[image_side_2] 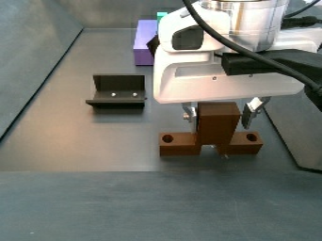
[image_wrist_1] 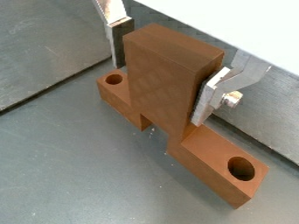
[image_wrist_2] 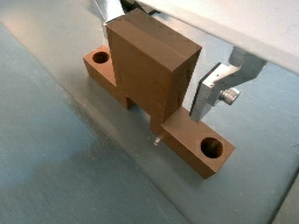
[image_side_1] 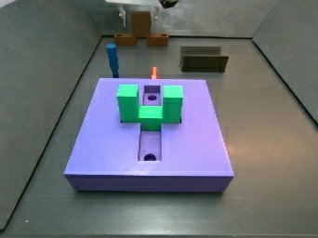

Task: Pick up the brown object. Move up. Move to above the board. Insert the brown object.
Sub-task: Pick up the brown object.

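The brown object (image_wrist_1: 176, 87) is a tan-brown block with an upright stem and a cross bar with a round hole at each end. It rests on the grey floor in a side view (image_side_2: 214, 143) and shows at the far end in a side view (image_side_1: 139, 28). My gripper (image_wrist_1: 160, 83) straddles the stem, one silver finger (image_wrist_1: 114, 35) open on each side. It also shows in the wrist view (image_wrist_2: 158, 66) and from the side (image_side_2: 220, 115). The purple board (image_side_1: 187, 149) with its green U-shaped block (image_side_1: 149, 102) lies apart from the gripper.
The dark fixture (image_side_2: 116, 91) stands on the floor beside the brown object and shows in a side view (image_side_1: 204, 60). A blue upright peg (image_side_1: 114, 58) and a small red peg (image_side_1: 154, 72) stand between the board and the gripper. Grey walls enclose the floor.
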